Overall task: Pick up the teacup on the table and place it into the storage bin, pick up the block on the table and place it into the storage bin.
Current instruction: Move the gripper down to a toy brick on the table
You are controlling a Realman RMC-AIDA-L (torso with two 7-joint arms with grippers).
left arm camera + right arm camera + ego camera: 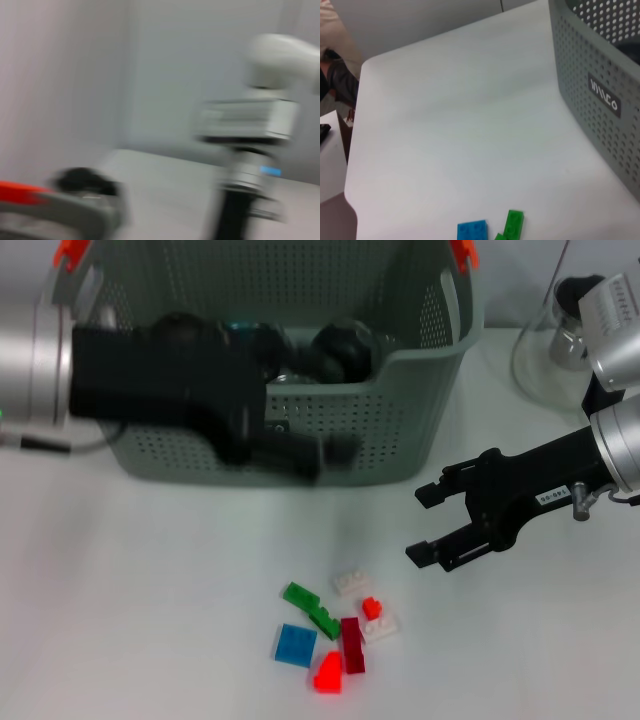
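Observation:
The storage bin, grey-green and perforated with orange clips, stands at the back centre. Dark round objects lie inside it; I cannot tell if one is the teacup. Several small blocks lie on the table in front: green, blue, dark red, bright red, and white. My left gripper, blurred, is open and empty in front of the bin's front wall. My right gripper is open and empty, above the table to the right of the blocks. The right wrist view shows the bin wall, the blue block and the green block.
A glass jug stands at the back right beside the bin. The white table is bare to the left of the blocks. The blurred left wrist view shows the bin rim and the right arm.

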